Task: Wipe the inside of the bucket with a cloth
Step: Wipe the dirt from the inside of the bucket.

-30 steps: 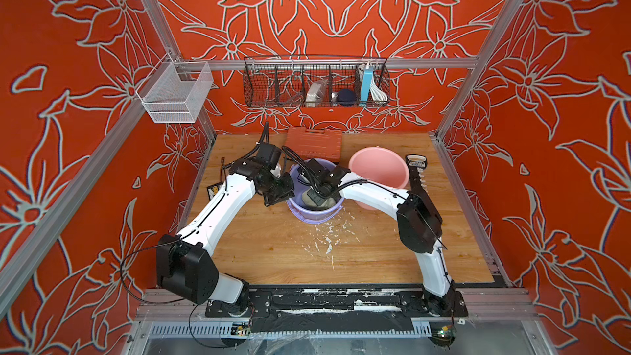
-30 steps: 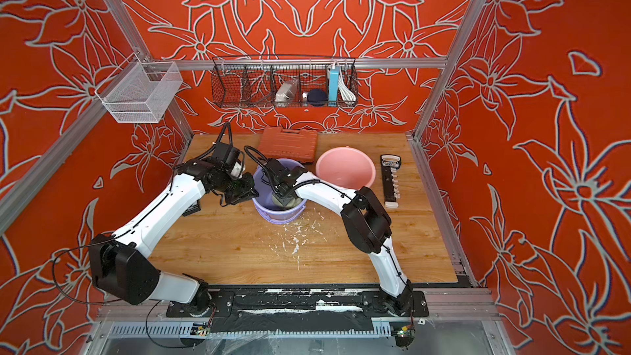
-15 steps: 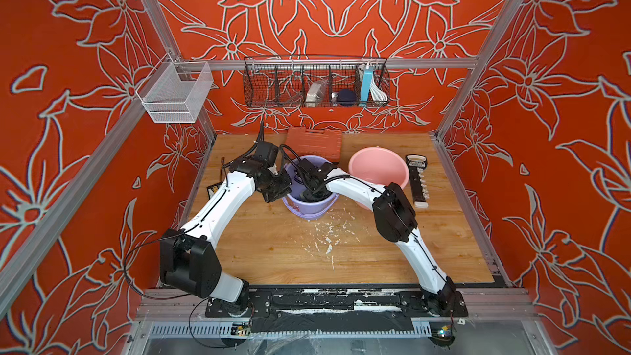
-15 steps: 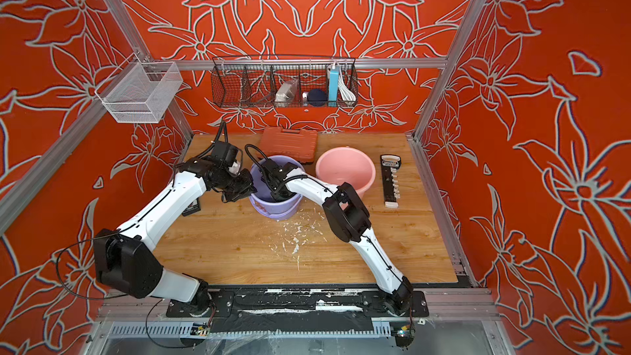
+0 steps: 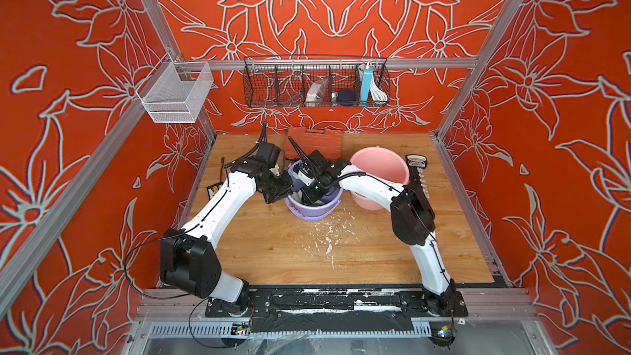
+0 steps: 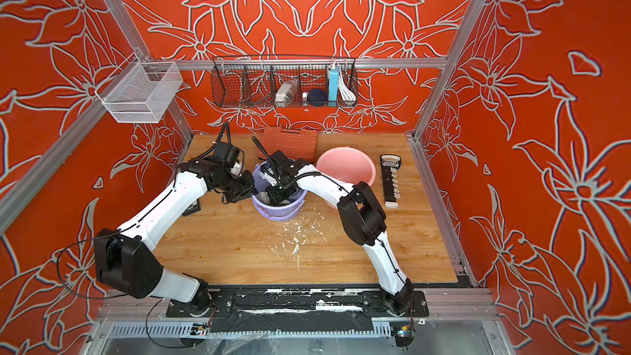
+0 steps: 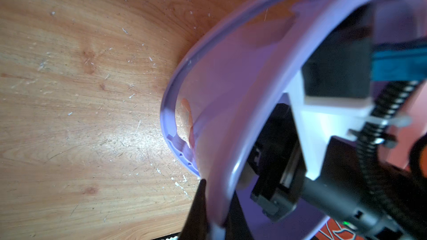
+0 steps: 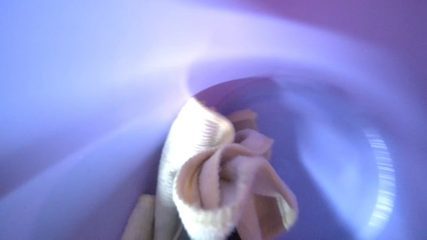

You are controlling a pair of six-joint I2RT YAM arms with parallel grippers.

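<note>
Cream cloth (image 8: pixel 219 169), limp and light, bunches easily, so it is best pinched at the wad. Right gripper (image 5: pixel 311 197) is clamped on it, low inside the lilac bucket (image 5: pixel 316 212). The bucket looks thin and likely to slide. Left gripper (image 7: pixel 217 213) is closed on its rim. Cloth hides the right fingertips. The right wrist view is blurred, so wall contact is unclear.

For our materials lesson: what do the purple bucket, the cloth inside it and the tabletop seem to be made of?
Purple bucket: smooth, glossy plastic, likely; light glows through its wall.
Cloth: soft matt woven fabric; it folds limply, ribbed weave shows.
Tabletop: wood or wood-look laminate; grain and knots, slight sheen.
</note>
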